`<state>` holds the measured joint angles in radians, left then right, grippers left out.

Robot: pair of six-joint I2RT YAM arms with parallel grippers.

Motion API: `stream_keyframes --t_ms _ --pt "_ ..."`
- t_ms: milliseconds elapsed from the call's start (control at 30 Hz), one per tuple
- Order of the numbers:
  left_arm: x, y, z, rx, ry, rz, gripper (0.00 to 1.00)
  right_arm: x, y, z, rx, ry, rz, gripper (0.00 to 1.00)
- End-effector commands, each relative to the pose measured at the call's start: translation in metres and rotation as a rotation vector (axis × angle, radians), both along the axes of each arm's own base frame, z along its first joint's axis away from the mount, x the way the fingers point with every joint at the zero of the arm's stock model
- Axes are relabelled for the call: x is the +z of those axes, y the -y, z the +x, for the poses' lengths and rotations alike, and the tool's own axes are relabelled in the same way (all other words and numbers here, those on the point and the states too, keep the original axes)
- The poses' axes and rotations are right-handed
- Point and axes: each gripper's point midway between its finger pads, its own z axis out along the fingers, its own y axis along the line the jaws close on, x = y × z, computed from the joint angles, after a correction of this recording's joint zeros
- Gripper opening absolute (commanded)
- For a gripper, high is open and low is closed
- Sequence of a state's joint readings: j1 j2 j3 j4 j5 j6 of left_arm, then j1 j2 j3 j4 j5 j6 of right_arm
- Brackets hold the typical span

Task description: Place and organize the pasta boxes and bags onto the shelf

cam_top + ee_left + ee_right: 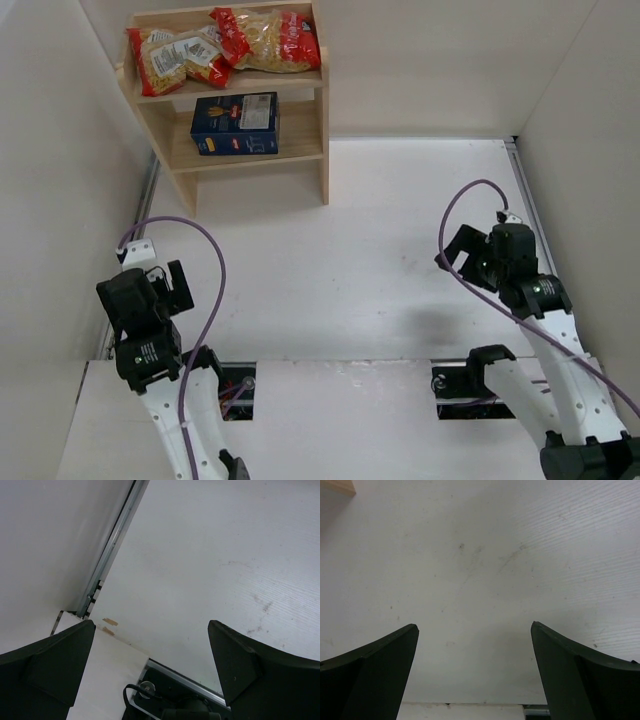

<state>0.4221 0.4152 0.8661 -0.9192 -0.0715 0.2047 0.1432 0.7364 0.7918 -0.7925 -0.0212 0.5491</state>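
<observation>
Light wooden two-tier shelf (323,150), clear red-ended pasta bag (172,58) touching second clear red-ended pasta bag (268,40) on top tier, dark blue cardboard pasta box (236,124) with red logo on lower tier, lettering too small to read, left gripper (151,627) and right gripper (475,627) both spread wide and empty above white table (380,250).

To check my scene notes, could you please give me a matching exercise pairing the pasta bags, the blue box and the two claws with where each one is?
Things:
1. pasta bags
2. blue box
3. left claw
4. right claw

Places:
A. lower tier of the shelf
B. open, over the right side of the table
C. top tier of the shelf
D. open, beside the metal rail on the left

Pairs: 1-C, 2-A, 3-D, 4-B
</observation>
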Motion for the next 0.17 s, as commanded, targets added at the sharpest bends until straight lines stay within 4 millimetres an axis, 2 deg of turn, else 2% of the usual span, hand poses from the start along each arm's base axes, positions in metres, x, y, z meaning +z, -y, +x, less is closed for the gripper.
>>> stream_keyframes --t_ms 0,133 --pt "0.0022 0.0004 0.0010 0.008 0.017 -0.010 1.00 0.0234 0.0065 0.0107 -0.043 0.085 0.009 1.00" --pt "0.0023 -0.0001 0.0013 0.009 0.020 -0.007 1.00 0.0323 0.0096 0.0131 -0.056 0.139 0.008 1.00"
